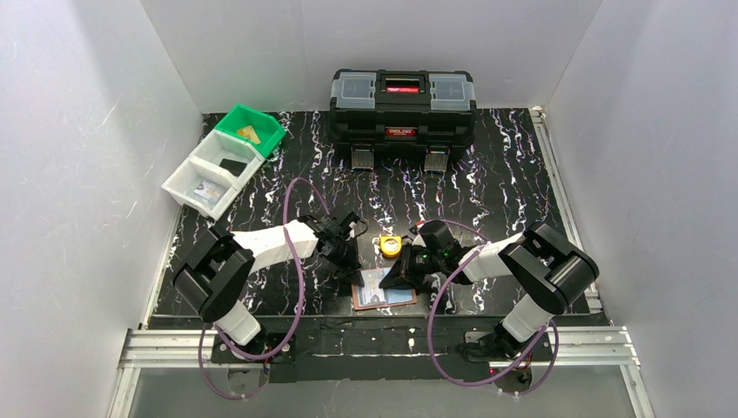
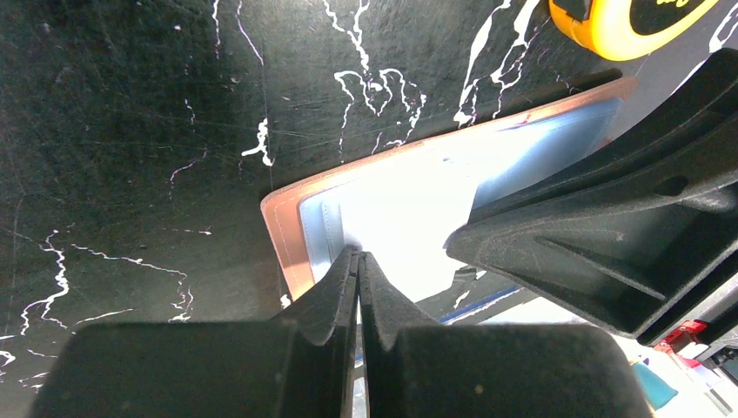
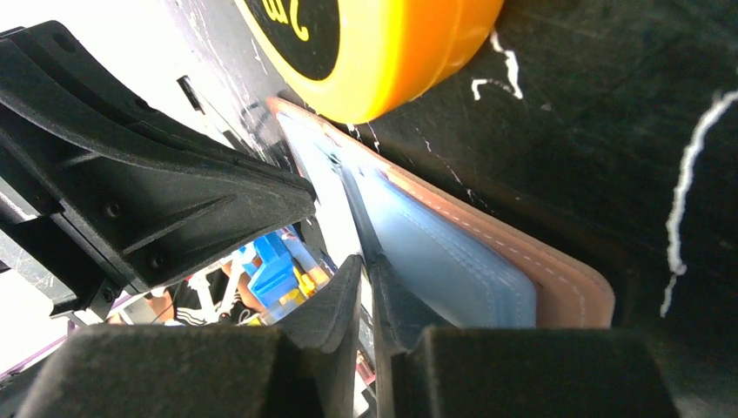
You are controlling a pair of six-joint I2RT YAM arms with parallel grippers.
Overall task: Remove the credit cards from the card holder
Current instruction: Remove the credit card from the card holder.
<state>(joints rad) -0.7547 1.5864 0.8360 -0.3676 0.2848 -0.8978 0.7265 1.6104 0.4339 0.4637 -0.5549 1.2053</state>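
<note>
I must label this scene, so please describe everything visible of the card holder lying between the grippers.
The card holder is a small tan, leather-looking wallet with stitched edges and pale bluish clear sleeves inside. It lies open on the black marbled table, on the near side of the yellow tape measure. The shut left gripper presses its tips on one sleeve. The right gripper, nearly closed, straddles a sleeve edge; whether it grips, I cannot tell.
</note>
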